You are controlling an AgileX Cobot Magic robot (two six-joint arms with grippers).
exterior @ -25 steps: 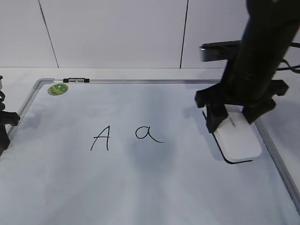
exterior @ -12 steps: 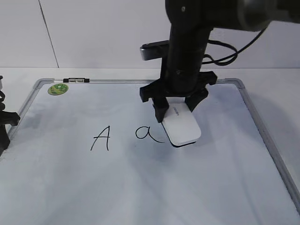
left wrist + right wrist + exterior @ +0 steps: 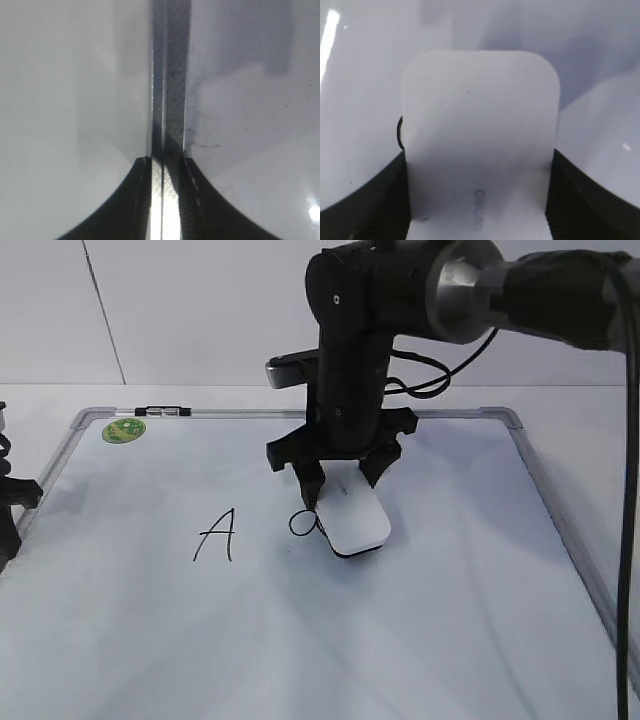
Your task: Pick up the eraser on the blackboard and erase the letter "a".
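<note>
My right gripper (image 3: 342,490) is shut on the white eraser (image 3: 355,523), holding it flat on the blackboard (image 3: 450,640). The eraser covers the right part and tail of the letter "a" (image 3: 301,524); only the left of its loop shows. In the right wrist view the eraser (image 3: 480,130) fills the gap between the fingers of the gripper (image 3: 477,200), and a black arc of the "a" (image 3: 399,132) peeks out at its left edge. My left gripper (image 3: 165,162) is shut and empty over the board's metal frame (image 3: 170,75); it sits at the far left of the exterior view (image 3: 12,502).
A capital "A" (image 3: 216,534) is written left of the eraser. A green round sticker (image 3: 124,430) and a small clip (image 3: 162,411) sit at the board's far left corner. A white wall stands behind the table.
My right gripper has carried the eraser from the board's right side leftward onto the "a", whose tail and right part are now covered. The left arm has not moved.
</note>
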